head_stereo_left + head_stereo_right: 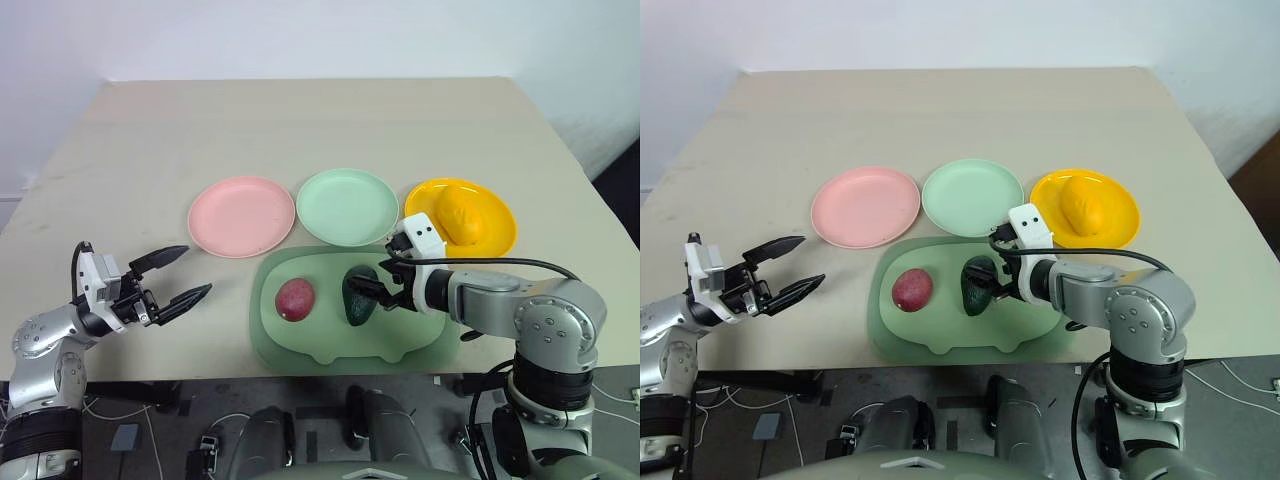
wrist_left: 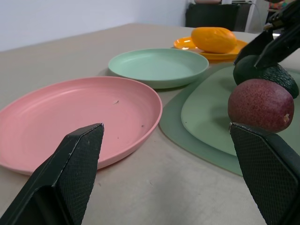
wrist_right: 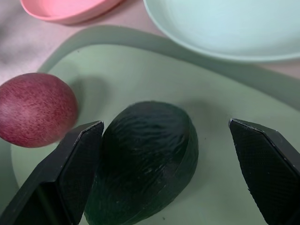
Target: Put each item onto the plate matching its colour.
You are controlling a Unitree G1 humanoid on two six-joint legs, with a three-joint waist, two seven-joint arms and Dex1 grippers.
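mango (image 1: 460, 217) on yellow plate (image 1: 500, 232): done | avocado (image 1: 360, 296), red fruit (image 1: 295, 299) left on tray (image 1: 330, 345) | right gripper (image 1: 385, 290) released, straddling avocado | left gripper (image 1: 175, 277) released

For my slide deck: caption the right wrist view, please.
Open right tool poised around the avocado on the green tray, red fruit beside it.

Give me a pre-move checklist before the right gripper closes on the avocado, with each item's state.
1. Right gripper open around the avocado: ok.
2. Avocado still on the green tray, not lifted: ok.
3. Mint green plate free to receive it: ok.
4. Reddish-purple fruit apart from the avocado: ok.
5. Mango already on the yellow plate: ok.
6. Left gripper open, holding nothing, left of the tray: ok.
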